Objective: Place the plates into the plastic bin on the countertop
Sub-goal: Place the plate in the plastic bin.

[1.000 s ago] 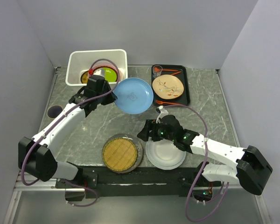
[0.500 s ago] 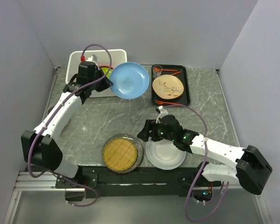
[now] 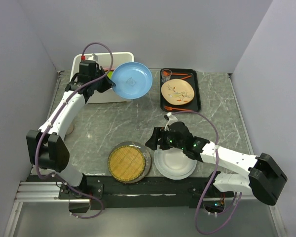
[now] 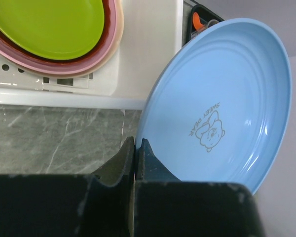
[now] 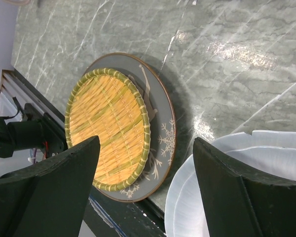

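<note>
Beside the black tray (image 3: 197, 85), the blue plate (image 3: 131, 81) overhangs the plastic bin (image 3: 101, 55)'s rim.

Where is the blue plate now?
Top view, back left: the blue plate, tilted in the left hand at the right edge of the white bin, left of the black tray.

Lab mock kitchen, plain partition walls (image 3: 138, 29), marble-look countertop (image 3: 116, 123)

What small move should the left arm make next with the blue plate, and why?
Probably shift the left gripper leftward. It is shut on the rim of the blue plate, and most of that plate hangs right of the plastic bin, not over the lime green plate inside.
</note>
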Robot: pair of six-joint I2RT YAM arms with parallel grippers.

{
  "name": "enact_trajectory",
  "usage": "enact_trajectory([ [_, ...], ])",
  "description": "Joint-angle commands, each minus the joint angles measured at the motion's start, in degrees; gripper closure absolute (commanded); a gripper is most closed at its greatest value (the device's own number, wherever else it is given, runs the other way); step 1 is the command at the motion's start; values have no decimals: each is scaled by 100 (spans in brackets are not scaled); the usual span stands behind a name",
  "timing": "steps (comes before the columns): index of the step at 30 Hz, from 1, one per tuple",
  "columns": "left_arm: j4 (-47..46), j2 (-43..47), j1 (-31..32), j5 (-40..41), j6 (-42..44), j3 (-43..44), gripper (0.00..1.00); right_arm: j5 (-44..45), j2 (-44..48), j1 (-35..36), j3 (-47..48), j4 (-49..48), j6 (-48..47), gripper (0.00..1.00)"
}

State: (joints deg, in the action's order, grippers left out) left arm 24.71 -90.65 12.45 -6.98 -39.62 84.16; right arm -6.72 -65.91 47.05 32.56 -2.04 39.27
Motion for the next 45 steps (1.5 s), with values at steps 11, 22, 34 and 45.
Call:
enact_trajectory([
  [11,-230,-795,-322,-330,-99,1295,99,118,-27,-11,111,-33,-130,17],
  [22,-247,-1262,-682,-242,-195,1867,99,162,-36,-20,75,-7,-165,17],
  [34,-379,-1692,-1104,-304,-398,1929,99,180,-27,-20,58,11,-165,16],
  [45,-274,-1895,-1210,135,-319,2096,99,171,-62,-20,67,-24,-156,16],
])
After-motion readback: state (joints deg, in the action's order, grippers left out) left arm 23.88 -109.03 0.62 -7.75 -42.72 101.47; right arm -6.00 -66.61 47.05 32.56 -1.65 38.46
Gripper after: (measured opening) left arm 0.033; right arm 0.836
